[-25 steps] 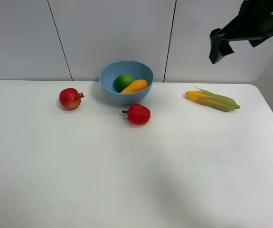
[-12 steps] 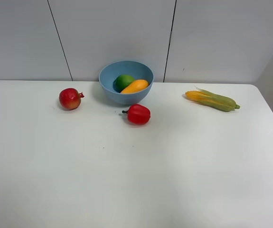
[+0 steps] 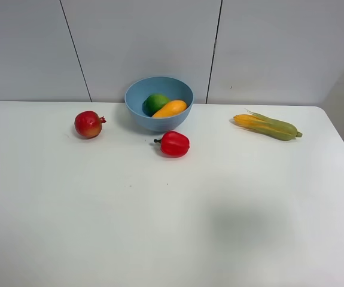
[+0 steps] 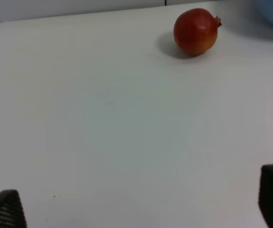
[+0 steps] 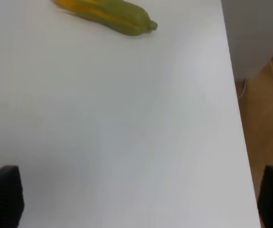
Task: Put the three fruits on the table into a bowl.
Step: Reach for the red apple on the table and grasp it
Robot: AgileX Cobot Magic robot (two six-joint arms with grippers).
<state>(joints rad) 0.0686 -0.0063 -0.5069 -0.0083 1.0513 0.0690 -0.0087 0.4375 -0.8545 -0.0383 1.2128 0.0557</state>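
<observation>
The light-blue bowl (image 3: 158,112) stands at the back middle of the white table (image 3: 160,227). The green fruit (image 3: 155,102) and the yellow-orange mango (image 3: 170,108) lie inside it. The red pomegranate (image 3: 88,124) sits on the table to the bowl's left, apart from it; it also shows in the left wrist view (image 4: 195,31). Neither arm shows in the exterior view. My left gripper (image 4: 138,205) is open and empty, well short of the pomegranate. My right gripper (image 5: 138,197) is open and empty above the table's right part.
A red bell pepper (image 3: 174,144) lies just in front of the bowl. A corn cob (image 3: 268,126) lies at the back right and shows in the right wrist view (image 5: 110,14). The table's right edge (image 5: 238,118) drops to a wooden floor.
The right arm, seen high at the upper right one second ago, has left the exterior view. The fruits, pepper and corn have not moved.
</observation>
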